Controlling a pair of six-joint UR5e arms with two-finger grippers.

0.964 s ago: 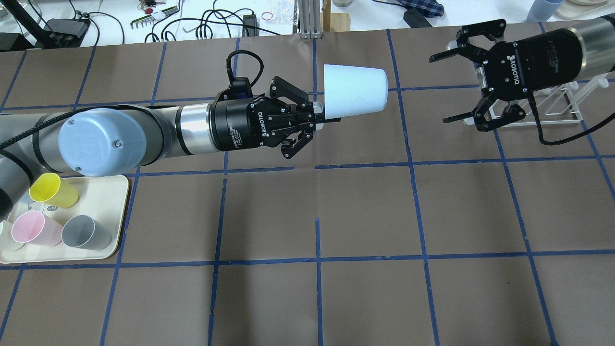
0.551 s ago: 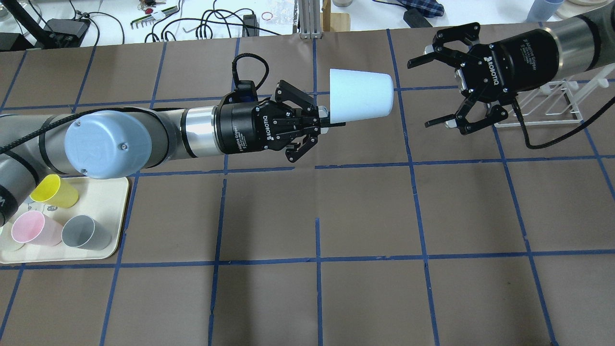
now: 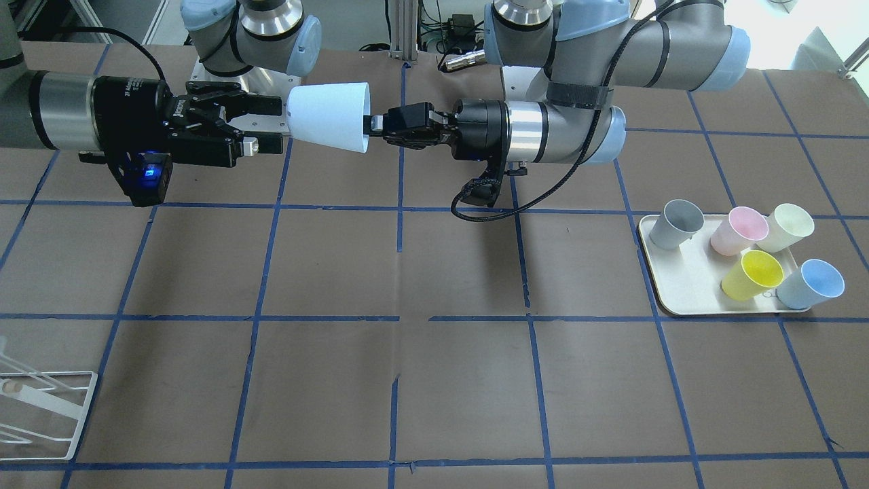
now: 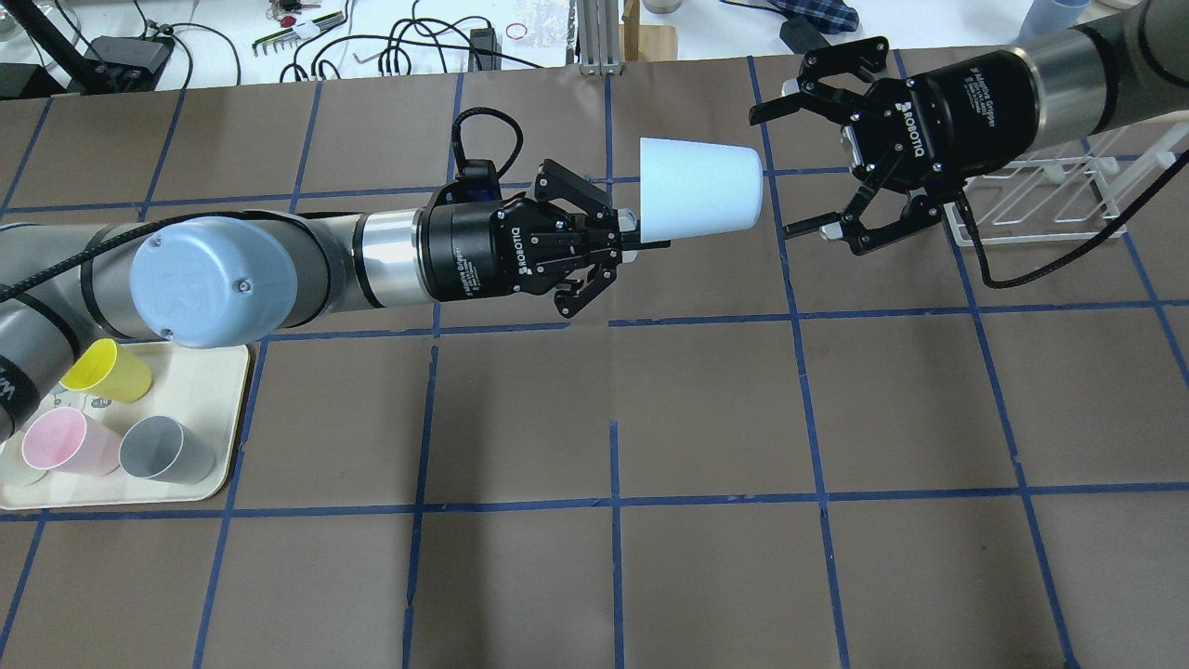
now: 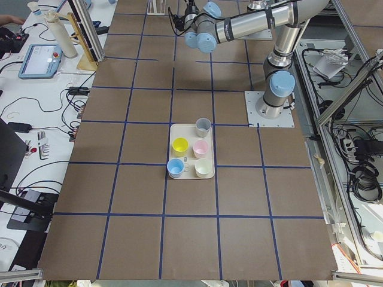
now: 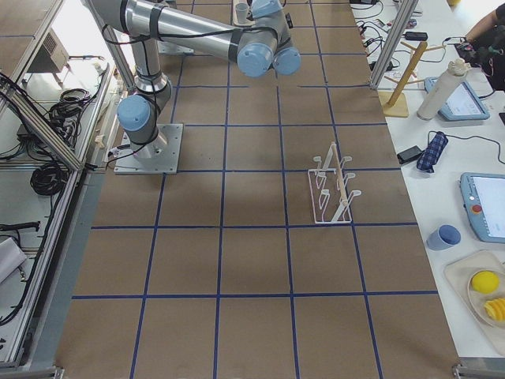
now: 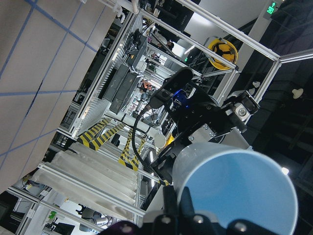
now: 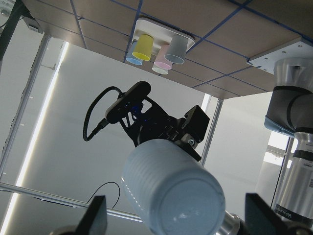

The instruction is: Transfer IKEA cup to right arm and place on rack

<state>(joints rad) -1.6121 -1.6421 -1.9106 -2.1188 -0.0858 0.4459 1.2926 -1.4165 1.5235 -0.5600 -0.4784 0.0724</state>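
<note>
We are mid-handover. The cup lies sideways in the air above the tabletop, between the arms and well apart from the rack. The left gripper has its jaws clenched on the cup's rim. The right gripper has its jaws spread wide, tips just at the cup's base and holding nothing. The right's grasp, the left's release and the racking remain.

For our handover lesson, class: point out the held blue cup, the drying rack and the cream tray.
held blue cup (image 4: 701, 186), overhead view, side wall.
drying rack (image 6: 339, 183), exterior right view, central rods.
cream tray (image 3: 682, 282), front-facing view, bare floor.
</note>
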